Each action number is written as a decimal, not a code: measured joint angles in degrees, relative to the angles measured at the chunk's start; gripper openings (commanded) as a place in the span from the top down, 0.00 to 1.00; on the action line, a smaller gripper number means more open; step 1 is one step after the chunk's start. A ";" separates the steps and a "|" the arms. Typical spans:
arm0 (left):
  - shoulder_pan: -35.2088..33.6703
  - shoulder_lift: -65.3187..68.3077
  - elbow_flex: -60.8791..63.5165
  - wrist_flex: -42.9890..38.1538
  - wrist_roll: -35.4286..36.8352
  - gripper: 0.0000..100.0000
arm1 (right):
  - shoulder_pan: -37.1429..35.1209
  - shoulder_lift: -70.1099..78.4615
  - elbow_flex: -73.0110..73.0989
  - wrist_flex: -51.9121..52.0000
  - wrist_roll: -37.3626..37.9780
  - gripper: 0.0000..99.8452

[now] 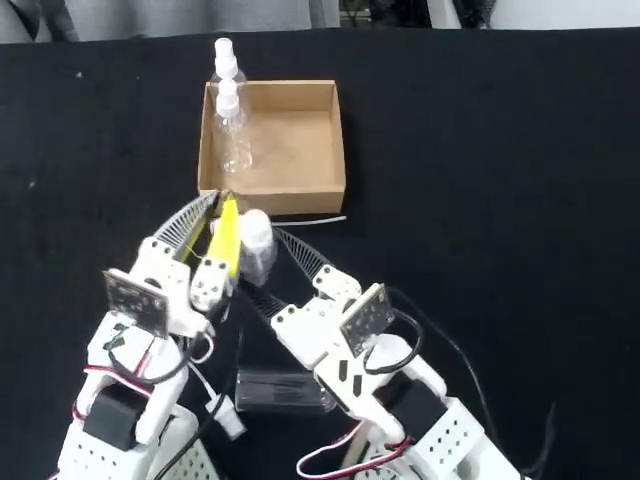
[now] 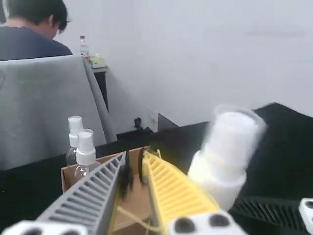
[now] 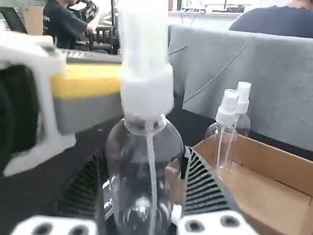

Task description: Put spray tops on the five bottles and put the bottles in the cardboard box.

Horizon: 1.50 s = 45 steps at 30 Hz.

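My right gripper (image 1: 262,262) is shut on a clear bottle (image 3: 139,156), held upright just in front of the cardboard box (image 1: 300,195). A white spray top (image 1: 255,225) sits on the bottle's neck, its tube hanging down inside. My left gripper (image 1: 222,200), with one grey and one yellow finger, is slightly open with nothing in it. Its yellow finger lies against the side of the spray top (image 2: 225,147). Two bottles with spray tops stand at the box's far left: one (image 1: 233,135) is inside, the other (image 1: 226,62) is at the back corner.
A clear bottle-like thing (image 1: 285,390) lies on the black table between the two arm bases. A thin white strip (image 1: 320,219) lies along the box's front wall. The right part of the box floor (image 1: 300,150) is bare.
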 measured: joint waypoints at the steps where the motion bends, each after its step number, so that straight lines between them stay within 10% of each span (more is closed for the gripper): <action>1: 0.44 0.00 0.00 0.35 -0.44 0.95 | 0.00 -0.09 0.00 0.44 0.18 0.99; 22: 0.79 0.53 0.00 1.05 -1.05 0.95 | -0.44 -0.09 0.00 5.63 0.70 0.99; 45: -15.30 0.62 0.00 -0.18 -1.05 0.95 | 6.95 -0.09 0.00 7.91 0.70 0.99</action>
